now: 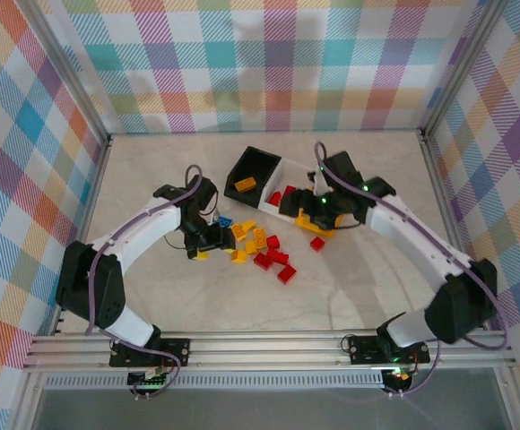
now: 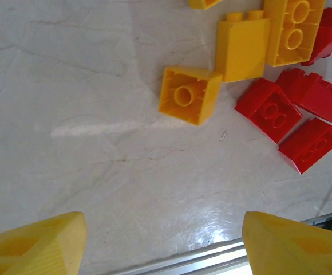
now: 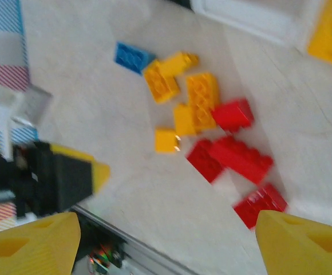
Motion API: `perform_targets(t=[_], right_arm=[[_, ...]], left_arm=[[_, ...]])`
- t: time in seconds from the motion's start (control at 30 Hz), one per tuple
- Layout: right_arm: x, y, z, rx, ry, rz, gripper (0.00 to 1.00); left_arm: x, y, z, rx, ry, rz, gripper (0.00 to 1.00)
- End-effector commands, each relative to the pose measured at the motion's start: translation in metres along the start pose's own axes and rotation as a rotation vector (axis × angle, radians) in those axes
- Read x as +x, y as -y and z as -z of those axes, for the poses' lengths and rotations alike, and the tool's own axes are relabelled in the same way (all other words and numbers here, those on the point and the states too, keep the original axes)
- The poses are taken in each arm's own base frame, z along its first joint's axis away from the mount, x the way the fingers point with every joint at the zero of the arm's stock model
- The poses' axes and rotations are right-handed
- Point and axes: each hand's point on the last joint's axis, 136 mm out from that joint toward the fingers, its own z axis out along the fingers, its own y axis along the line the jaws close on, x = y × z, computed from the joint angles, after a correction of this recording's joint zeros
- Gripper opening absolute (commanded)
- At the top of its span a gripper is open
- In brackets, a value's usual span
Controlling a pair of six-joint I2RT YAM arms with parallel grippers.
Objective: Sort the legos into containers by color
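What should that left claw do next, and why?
Probably ease forward toward the nearest yellow brick. The left claw stands open and empty over the table, and that brick lies just ahead of it, so a short advance would likely bring it within grasp.

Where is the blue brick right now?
In the overhead view the blue brick lies on the table, left of centre, just left of the yellow bricks and below the black bin in the picture.

Bright, even light; right wrist view motion-blurred.
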Motion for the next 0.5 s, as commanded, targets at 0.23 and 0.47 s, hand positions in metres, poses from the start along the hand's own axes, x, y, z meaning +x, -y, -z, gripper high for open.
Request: perform_targets(t=[0.23,0.47], right_arm=[[0.06,0.067,-0.009,0.119,-0.087,0.023,0.77],[0.059,0.064,-0.012,0.088,-0.08,0.029,0.68]], left_arm=[[-0.008,0.012,-0.033,-0.07,0.0,-0.135,0.69],[-0.023,0.006,-0.051,-0.142,-0.018,-0.157,0.67]])
